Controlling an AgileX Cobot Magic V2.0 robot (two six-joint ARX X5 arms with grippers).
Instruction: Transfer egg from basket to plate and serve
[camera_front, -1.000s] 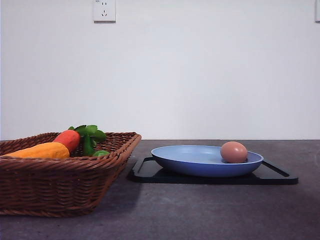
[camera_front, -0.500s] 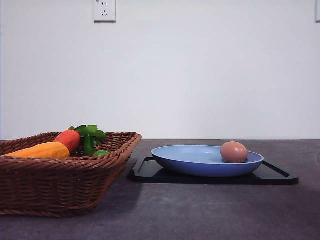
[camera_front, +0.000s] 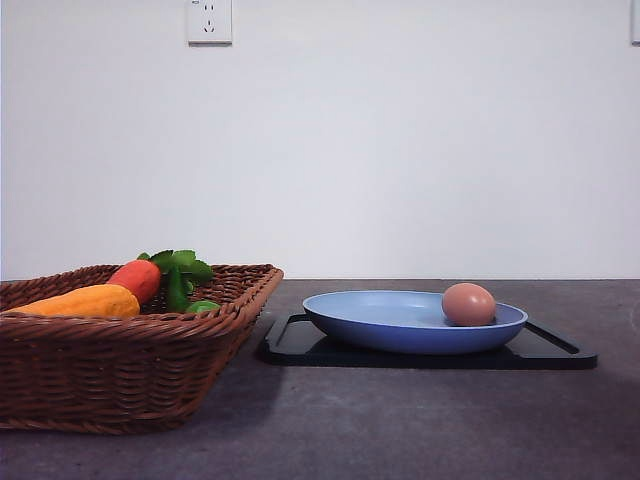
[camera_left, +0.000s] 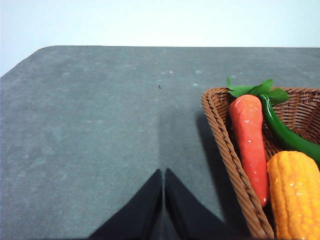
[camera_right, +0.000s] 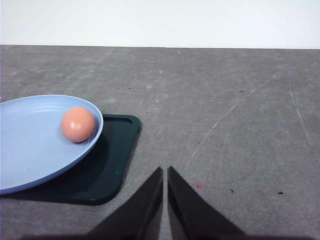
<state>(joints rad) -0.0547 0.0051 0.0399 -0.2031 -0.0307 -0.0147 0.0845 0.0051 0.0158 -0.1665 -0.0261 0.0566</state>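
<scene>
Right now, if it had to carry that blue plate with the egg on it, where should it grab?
Probably not the plate itself: its low sloped rim offers little purchase, and the egg lies loose near its right edge. Better the black tray beneath, gripped at its end handles from both sides, kept level.

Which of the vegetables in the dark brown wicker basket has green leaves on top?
The red-orange carrot has them. The yellow-orange corn cob and the dark green pepper, both beside it in the woven basket, carry no leaves.
</scene>
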